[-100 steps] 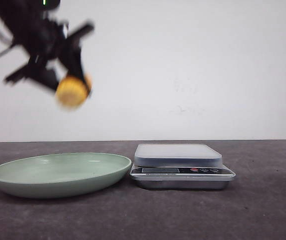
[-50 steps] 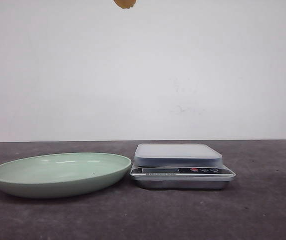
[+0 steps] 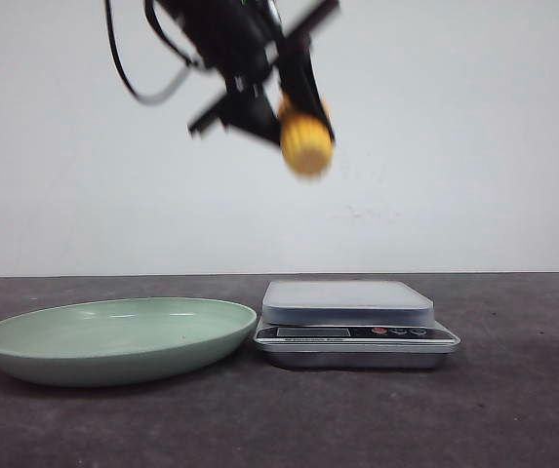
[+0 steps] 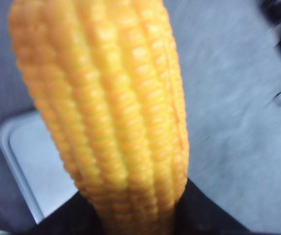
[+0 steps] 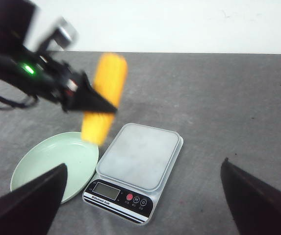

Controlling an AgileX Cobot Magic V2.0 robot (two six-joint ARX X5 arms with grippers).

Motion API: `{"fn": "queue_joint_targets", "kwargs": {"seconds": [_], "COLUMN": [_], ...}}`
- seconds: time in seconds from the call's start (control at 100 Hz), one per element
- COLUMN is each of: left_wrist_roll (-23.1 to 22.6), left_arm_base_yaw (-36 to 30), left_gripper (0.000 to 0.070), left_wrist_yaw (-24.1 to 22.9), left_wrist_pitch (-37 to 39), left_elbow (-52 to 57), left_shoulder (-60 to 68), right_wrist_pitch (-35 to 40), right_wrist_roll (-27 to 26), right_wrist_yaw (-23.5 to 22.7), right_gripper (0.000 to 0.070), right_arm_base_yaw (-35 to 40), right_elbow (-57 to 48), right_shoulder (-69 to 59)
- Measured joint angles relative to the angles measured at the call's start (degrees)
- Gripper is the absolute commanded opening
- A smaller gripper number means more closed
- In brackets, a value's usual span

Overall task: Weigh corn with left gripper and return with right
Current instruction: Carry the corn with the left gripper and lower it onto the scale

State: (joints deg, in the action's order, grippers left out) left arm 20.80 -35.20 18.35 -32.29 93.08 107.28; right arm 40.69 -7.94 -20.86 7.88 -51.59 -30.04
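Note:
The corn point(image 3: 305, 144) is a yellow cob with ribbed kernel rows, held high in the air by my left gripper point(image 3: 297, 119), which is shut on it. It hangs above the left part of the scale point(image 3: 347, 302). In the left wrist view the corn point(image 4: 106, 107) fills the frame between the black fingers point(image 4: 206, 218), with the scale platform point(image 4: 30, 161) behind it. The right wrist view shows the corn point(image 5: 106, 95) and the left gripper point(image 5: 89, 100) over the plate-scale gap. My right gripper point(image 5: 140, 208) is open and empty, well above the scale point(image 5: 140, 161).
A pale green plate point(image 3: 25, 356) lies empty on the dark table just left of the scale; it also shows in the right wrist view point(image 5: 37, 166). The scale has a display and buttons point(image 5: 130, 198) on its near edge. A white wall stands behind.
The left gripper with the corn was above the plate at upper left, rose almost out of the top of the front view, and is now lower and further right, over the scale.

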Motion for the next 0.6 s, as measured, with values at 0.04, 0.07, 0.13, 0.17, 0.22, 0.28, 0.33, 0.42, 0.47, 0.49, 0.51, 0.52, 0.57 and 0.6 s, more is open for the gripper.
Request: {"fn": "queue_joint_targets", "kwargs": {"seconds": [0.04, 0.07, 0.13, 0.17, 0.22, 0.28, 0.33, 0.42, 0.47, 0.49, 0.51, 0.52, 0.57, 0.6], "left_wrist_roll": [0.6, 1.3, 2.6, 3.5, 4.4, 5.6, 6.7, 8.4, 8.8, 8.9, 9.0, 9.0, 9.3, 9.3], "left_arm_base_yaw": [0.0, -0.1, -0.2, -0.3, -0.6, -1.0, -1.4, -1.9, -2.1, -2.2, -2.2, -2.2, -2.2, -2.2], "left_gripper": [0.0001, 0.0001, 0.0001, 0.0014, 0.0068, 0.0131, 0.0159, 0.0159, 0.0164, 0.0176, 0.0205, 0.0223, 0.0345, 0.0424], "left_wrist_yaw": [0.0, 0.0, 0.0, 0.1, 0.3, 0.7, 0.8, 0.9, 0.9, 0.9, 0.9, 0.9, 0.8, 0.6], "left_wrist_pitch": [-0.5, -0.7, -0.8, -0.7, -0.4, 0.4, 0.7, 0.5, 0.0, -0.2, -0.4, -0.4, 0.0, 0.5], "left_elbow": [0.0, 0.0, 0.0, 0.0, 0.0, 0.0, 0.0, 0.0, 0.0, 0.0, -0.1, -0.1, -0.1, -0.1], "left_shoulder": [1.5, 2.5, 4.3, 5.2, 6.2, 7.2, 8.0, 9.6, 10.3, 10.5, 10.6, 10.7, 10.7, 10.6], "right_wrist_pitch": [0.0, 0.0, 0.0, 0.0, 0.2, 0.4, 0.6, 1.0, 1.3, 1.5, 1.6, 1.7, 2.1, 2.1], "right_wrist_roll": [0.0, 0.0, 0.0, 0.0, 0.0, 0.0, 0.0, 0.0, 0.0, 0.0, 0.0, 0.0, 0.0, 0.0], "right_wrist_yaw": [0.0, 0.0, 0.0, 0.0, 0.0, 0.0, 0.0, 0.0, 0.0, 0.0, 0.0, 0.0, 0.0, 0.0], "right_gripper": [0.0610, 0.0610, 0.0610, 0.0610, 0.0610, 0.0610, 0.0610, 0.0610, 0.0610, 0.0610, 0.0610, 0.0610, 0.0610, 0.0610], "right_arm_base_yaw": [0.0, 0.0, 0.0, 0.0, 0.0, 0.0, 0.0, 0.0, 0.0, 0.0, 0.0, 0.0, 0.0, 0.0], "right_elbow": [0.0, 0.0, 0.0, 0.0, 0.0, 0.0, 0.0, 0.0, 0.0, 0.0, 0.0, 0.0, 0.0, 0.0], "right_shoulder": [0.0, 0.0, 0.0, 0.0, 0.0, 0.0, 0.0, 0.0, 0.0, 0.0, 0.0, 0.0, 0.0, 0.0]}}
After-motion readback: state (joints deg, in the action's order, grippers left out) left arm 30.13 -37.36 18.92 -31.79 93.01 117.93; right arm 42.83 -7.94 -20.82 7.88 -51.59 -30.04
